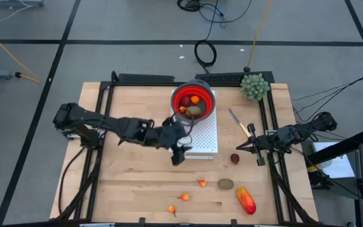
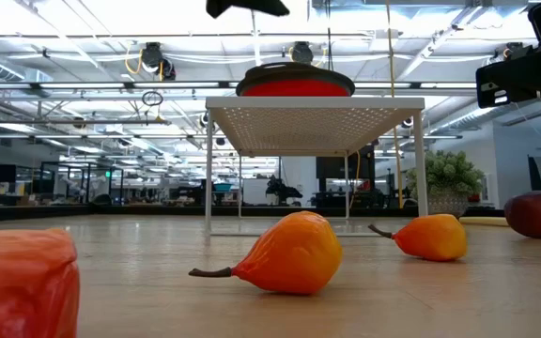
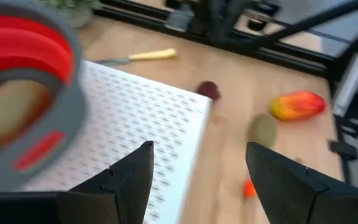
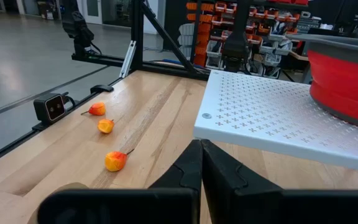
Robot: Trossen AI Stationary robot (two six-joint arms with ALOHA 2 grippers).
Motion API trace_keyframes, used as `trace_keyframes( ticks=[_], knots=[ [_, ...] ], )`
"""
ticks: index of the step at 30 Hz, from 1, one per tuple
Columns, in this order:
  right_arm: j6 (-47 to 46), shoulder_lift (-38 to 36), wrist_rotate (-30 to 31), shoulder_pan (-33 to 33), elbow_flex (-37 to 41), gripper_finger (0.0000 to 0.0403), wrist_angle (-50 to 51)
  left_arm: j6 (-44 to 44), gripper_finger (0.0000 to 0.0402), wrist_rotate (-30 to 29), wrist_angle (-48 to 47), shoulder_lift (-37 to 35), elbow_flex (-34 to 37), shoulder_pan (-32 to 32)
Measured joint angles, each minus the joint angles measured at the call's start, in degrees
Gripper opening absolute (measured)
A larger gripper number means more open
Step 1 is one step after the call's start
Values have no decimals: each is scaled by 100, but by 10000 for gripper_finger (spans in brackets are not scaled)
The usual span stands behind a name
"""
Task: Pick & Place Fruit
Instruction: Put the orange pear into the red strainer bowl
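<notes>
Hovering mid-frame over the white rack's (image 1: 201, 135) edge, left gripper (image 1: 179, 150) is spread, empty. Right gripper (image 1: 258, 153) is sitting clenched at right. Fruit: some in the red bowl (image 1: 193, 101), rest lying lower right, including the red-orange oblong (image 1: 246, 200).

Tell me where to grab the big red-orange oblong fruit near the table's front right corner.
Grip the oblong fruit across its narrow middle, coming straight down from above. It lies flat on the table, tilted, so turn the claw crosswise to its length. The brown-green oval sits close on one side, apart from it.
</notes>
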State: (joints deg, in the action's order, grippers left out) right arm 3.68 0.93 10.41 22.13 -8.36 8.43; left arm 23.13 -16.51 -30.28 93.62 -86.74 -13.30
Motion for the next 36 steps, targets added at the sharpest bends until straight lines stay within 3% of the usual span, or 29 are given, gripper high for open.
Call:
trace_keyframes(
  ticks=[18, 29, 36],
  knots=[
    [-2, 2, 0, 0, 0, 0, 0, 1960, 255, -3, -298, 106, -4, -1339],
    [0, 2, 2, 0, 0, 0, -2, 3915, 255, -157, -724, 356, -4, -1756],
    [0, 2, 0, 0, 0, 0, 0, 4553, 255, -162, -744, 548, 0, -1910]
  ],
)
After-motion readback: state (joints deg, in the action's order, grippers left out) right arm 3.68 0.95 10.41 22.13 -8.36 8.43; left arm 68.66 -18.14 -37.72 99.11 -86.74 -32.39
